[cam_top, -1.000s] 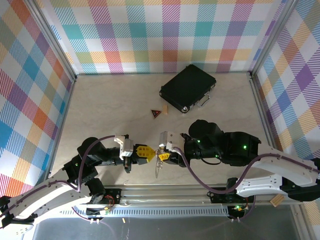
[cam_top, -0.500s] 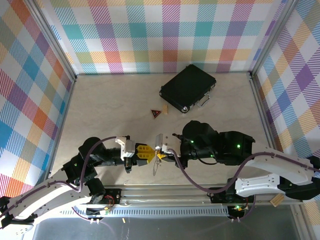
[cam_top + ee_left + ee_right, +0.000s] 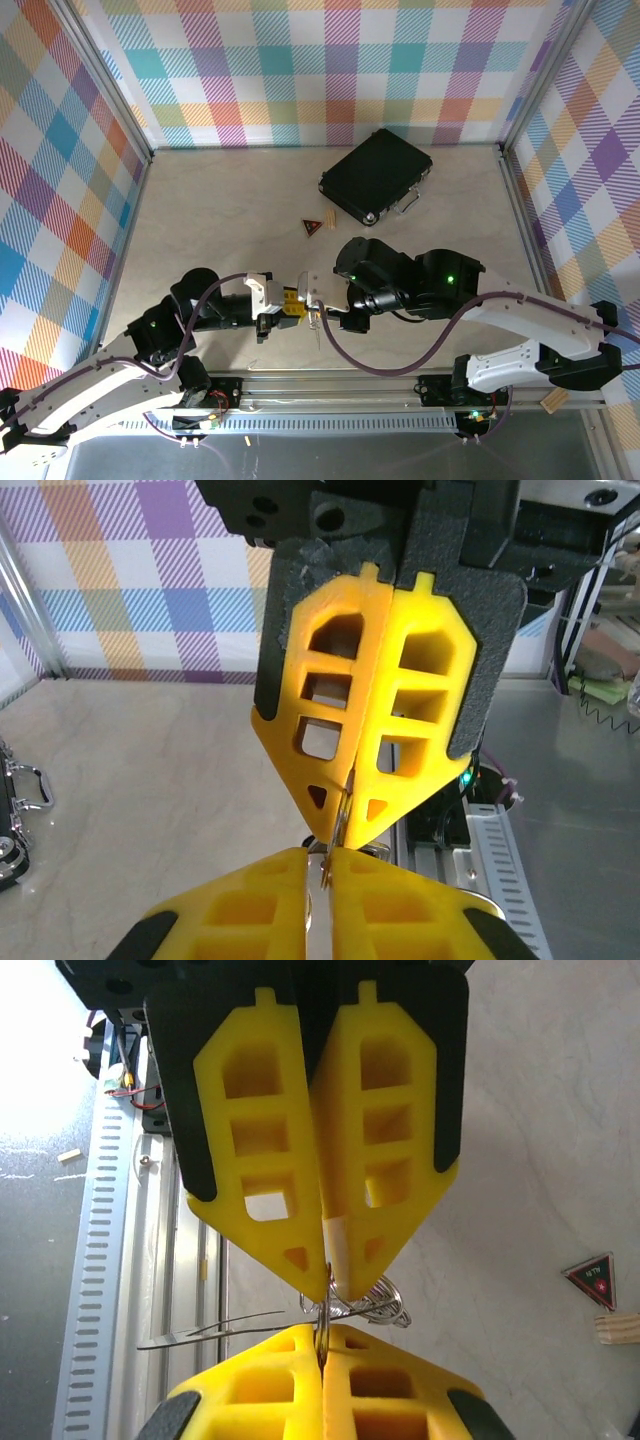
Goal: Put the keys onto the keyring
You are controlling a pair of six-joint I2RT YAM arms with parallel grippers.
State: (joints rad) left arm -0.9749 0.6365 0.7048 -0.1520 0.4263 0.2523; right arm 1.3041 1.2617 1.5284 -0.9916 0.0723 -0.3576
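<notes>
My two grippers meet tip to tip well above the table's near middle, left gripper [image 3: 289, 307] and right gripper [image 3: 317, 306]. The right gripper [image 3: 323, 1346] is shut on a thin silvery wire loop of the keyring [image 3: 326, 1312], seen edge-on. Coiled rings [image 3: 378, 1304] and a long thin loop [image 3: 200, 1331] trail behind it. The left gripper [image 3: 330, 866] is still slightly open, closing around the wire loop. The keys' black head is hidden. The wire loop also reaches into the left fingertips [image 3: 350, 1260]. A silvery piece [image 3: 317, 330] hangs below both.
A black case [image 3: 375, 187] with metal latches lies at the back right. A red-and-black triangular tag [image 3: 313, 226] and a small wooden block [image 3: 330, 222] lie in front of it. The metal rail [image 3: 330, 386] runs along the near edge, in front of the grippers.
The right arm has swung left and the left gripper edged right, so the fingertips now touch. The right jaws have shut on the wire loop.
</notes>
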